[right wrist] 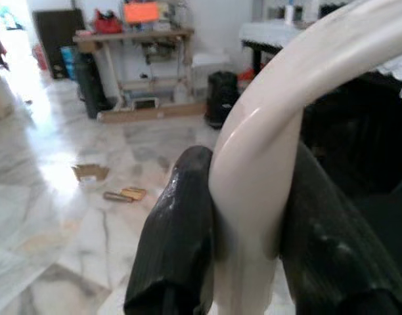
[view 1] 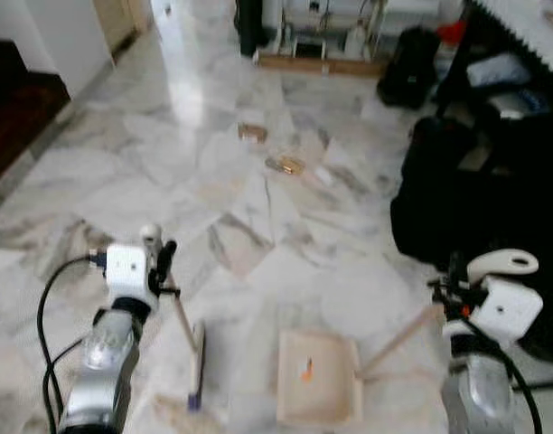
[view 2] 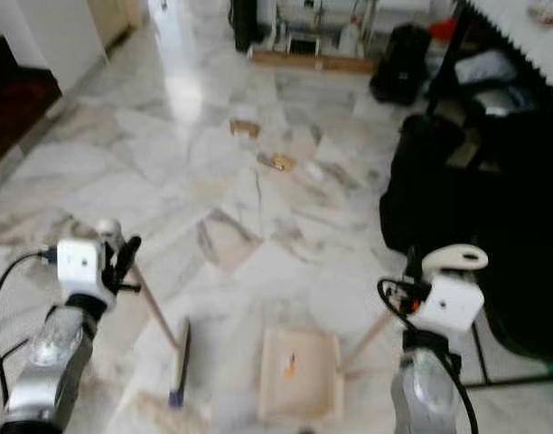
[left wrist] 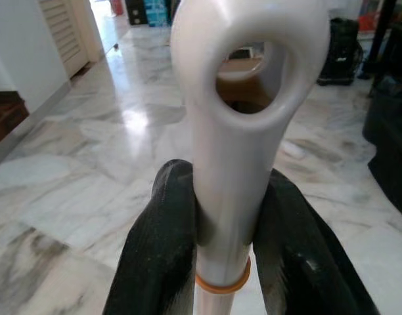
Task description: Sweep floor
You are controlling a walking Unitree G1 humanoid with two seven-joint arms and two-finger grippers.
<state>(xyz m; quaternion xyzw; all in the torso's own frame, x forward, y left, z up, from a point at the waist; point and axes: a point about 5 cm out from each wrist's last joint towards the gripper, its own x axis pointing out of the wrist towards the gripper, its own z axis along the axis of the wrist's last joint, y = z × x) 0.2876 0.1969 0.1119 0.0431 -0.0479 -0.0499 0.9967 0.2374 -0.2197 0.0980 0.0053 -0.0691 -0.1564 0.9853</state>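
Note:
My left gripper is shut on the white top of a broom handle; the wooden stick slants down to the broom head resting on the marble floor. My right gripper is shut on the white curved handle of a wooden dustpan, which lies flat on the floor between my arms with a small orange scrap inside. Farther ahead on the floor lie a brown scrap, a yellowish wrapper and a pale bit.
Black bags and a dark table's legs crowd the right side. A white wall corner and a dark step stand at the left. A wooden bench and a black bag line the far wall. Open marble floor stretches ahead.

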